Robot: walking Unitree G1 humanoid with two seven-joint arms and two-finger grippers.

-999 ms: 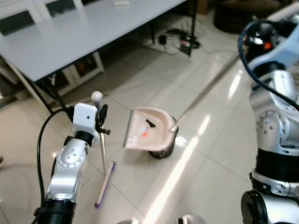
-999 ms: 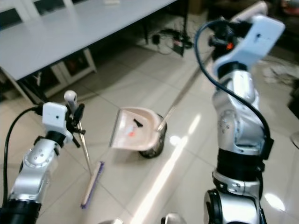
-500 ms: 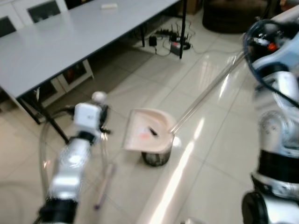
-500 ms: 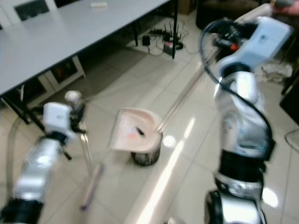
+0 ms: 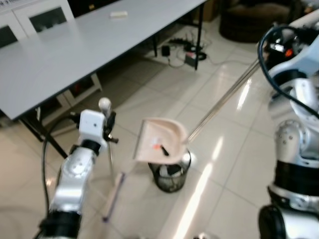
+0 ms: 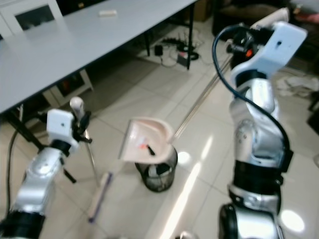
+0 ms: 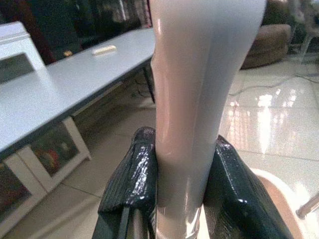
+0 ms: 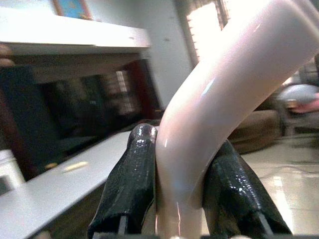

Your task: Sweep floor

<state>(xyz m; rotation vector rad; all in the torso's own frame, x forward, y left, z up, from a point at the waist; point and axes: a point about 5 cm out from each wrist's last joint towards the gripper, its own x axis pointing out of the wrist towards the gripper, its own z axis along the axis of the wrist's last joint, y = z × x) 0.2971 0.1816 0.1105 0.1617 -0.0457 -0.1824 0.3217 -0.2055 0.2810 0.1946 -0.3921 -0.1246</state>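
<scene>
A pale pink dustpan (image 5: 160, 141) hangs tilted over a small black mesh bin (image 5: 171, 175), with a red scrap and a dark scrap lying in it. Its long metal handle (image 5: 224, 99) runs up to my right gripper (image 8: 177, 194), which is shut on the pink grip. My left gripper (image 7: 182, 194) is shut on the pale handle of the broom (image 5: 110, 169). The broom stands nearly upright left of the bin, its purple-edged head (image 5: 113, 197) resting on the tiles.
A long grey table (image 5: 84, 45) stretches across the back left, with dark legs and white cabinets under it. Cables and a power strip (image 5: 184, 52) lie on the floor beyond the bin. Glossy tiles lie open to the right of the bin.
The dustpan still hangs over the black bin, more of which has come into sight beneath it. The camera shifted. The broom stays in my left gripper.
</scene>
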